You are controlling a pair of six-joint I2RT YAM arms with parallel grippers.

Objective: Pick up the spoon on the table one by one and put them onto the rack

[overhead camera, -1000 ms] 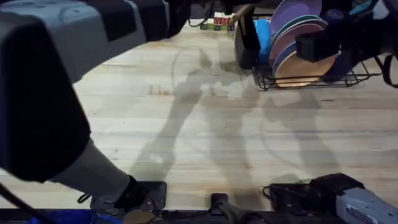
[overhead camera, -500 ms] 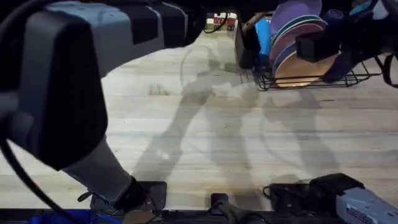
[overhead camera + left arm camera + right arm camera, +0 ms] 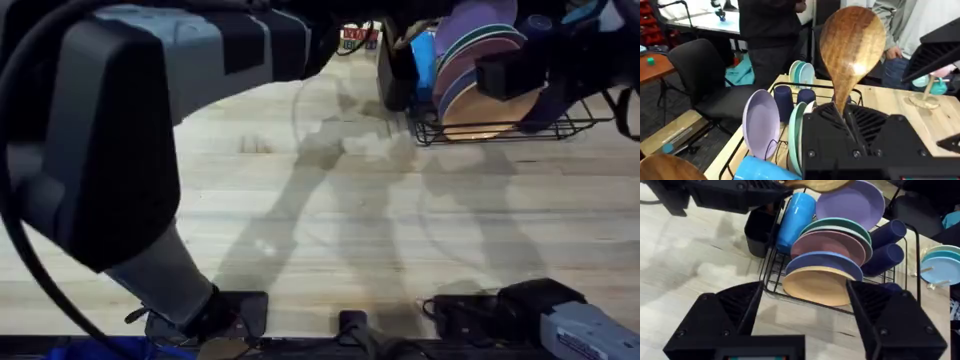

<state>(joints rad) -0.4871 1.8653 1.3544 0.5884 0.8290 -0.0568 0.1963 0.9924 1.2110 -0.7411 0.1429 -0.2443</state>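
Observation:
My left gripper [image 3: 845, 119] is shut on the handle of a brown wooden spoon [image 3: 852, 45], whose oval bowl stands up in front of the left wrist camera. The left arm [image 3: 150, 90] reaches across the table to the rack [image 3: 500, 128], and gripper and spoon [image 3: 815, 184] hang over the black utensil holder [image 3: 757, 235] at the rack's end. The spoon's bowl [image 3: 665, 167] shows beside the blue cup [image 3: 765, 169]. My right gripper [image 3: 800, 325] is open above the table, just in front of the rack [image 3: 775, 282], with nothing between its fingers.
Purple [image 3: 852, 202], green, pink, blue and orange [image 3: 817, 285] plates stand in the rack, with dark blue cups [image 3: 882, 255] behind them. A stand with teal plates [image 3: 940, 265] is beyond the rack. A black chair [image 3: 700, 75] and people stand past the table's far edge.
The left arm has swung further right toward the rack, carrying the spoon over the utensil holder. The right arm has stayed put.

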